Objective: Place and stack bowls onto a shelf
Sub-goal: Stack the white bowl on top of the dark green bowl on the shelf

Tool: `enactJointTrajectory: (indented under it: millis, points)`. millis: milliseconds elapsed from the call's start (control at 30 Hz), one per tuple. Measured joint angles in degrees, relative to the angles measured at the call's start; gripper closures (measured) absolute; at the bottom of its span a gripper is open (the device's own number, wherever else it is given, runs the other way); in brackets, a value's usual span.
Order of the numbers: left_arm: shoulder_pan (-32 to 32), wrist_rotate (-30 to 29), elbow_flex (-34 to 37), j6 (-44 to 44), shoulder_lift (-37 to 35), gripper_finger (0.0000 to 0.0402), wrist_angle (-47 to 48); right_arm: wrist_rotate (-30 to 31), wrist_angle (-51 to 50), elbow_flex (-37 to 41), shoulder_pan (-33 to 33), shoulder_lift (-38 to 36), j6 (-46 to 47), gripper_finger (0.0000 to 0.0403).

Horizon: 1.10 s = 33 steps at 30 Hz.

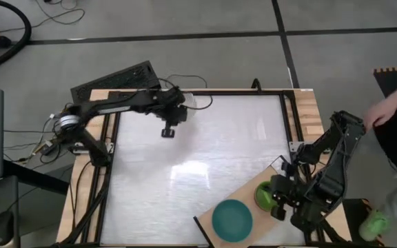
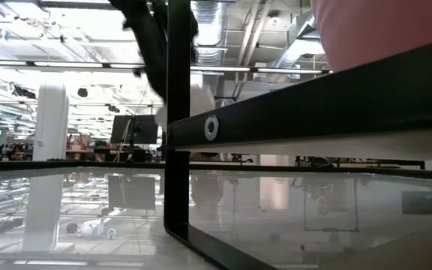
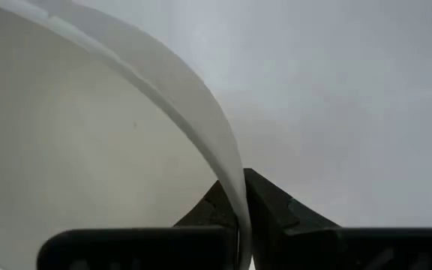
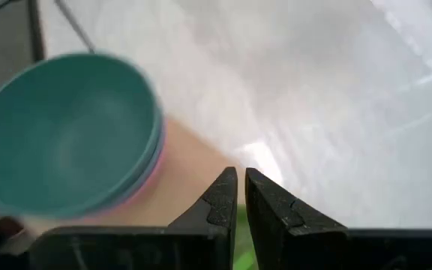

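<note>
My left gripper is over the table's far middle, shut on a cream-white bowl, which shows pale beside it in the high view. My right gripper is at the near right, above the light-wood shelf. Its fingers are almost together above a lime green bowl that stands on the shelf. A stack with a dark teal bowl on top stands on the shelf's near end. In the right wrist view the stack has a blue and a pink rim under the teal. My left gripper pinches the cream-white bowl's rim between its two fingers, one finger inside the bowl and one outside. The bowl's wall curves away from the fingers. My right gripper has nothing between its two fingers. The fingers hide part of the lime green bowl. The bowl rests on the shelf.
The shelf lies slanted across the table's near right corner. A black frame runs around the table, with a post close in the low view. A person stands just beyond the right edge. The white table top lies between the arms.
</note>
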State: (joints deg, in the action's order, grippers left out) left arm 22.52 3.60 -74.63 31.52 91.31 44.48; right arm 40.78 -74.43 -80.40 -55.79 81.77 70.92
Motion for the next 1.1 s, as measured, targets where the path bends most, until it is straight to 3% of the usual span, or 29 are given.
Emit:
enactJointTrajectory:
  millis: [133,300,367,467,600,733,933,1100]
  points:
    - [-6.4,9.0,0.0,-0.5,-9.6,0.0401,2.0,1.3,3.4,-0.7,4.6,-0.5,-11.2,0.0345]
    - [-16.7,15.1,0.0,14.8,-18.1,0.0401,6.4,-0.2,13.3,-5.7,12.8,-0.8,-38.3,0.0339]
    - [-21.3,16.8,0.0,20.5,-20.1,0.0401,6.1,-3.5,18.2,-8.1,16.8,-0.8,-49.3,0.0329]
    - [-27.1,17.4,0.0,18.9,-20.9,0.0401,2.4,-10.9,26.3,-11.3,23.3,-0.8,-62.1,0.0303]
    - [-34.0,17.0,0.0,16.9,-20.4,0.0401,-4.2,-26.2,38.2,-14.1,32.2,-0.8,-72.7,0.0260]
    - [-38.6,17.2,0.0,16.8,-19.1,0.0401,-10.3,-44.2,48.1,-15.0,40.0,-0.3,-72.7,0.0221]
    - [-40.0,21.0,0.0,14.7,-16.9,0.0401,-20.6,-68.2,58.4,-15.0,46.9,3.5,-62.2,0.0197]
    - [-40.0,23.7,0.0,14.1,-14.6,0.0401,-25.1,-81.6,65.8,-15.0,48.1,7.6,-54.3,0.0195]
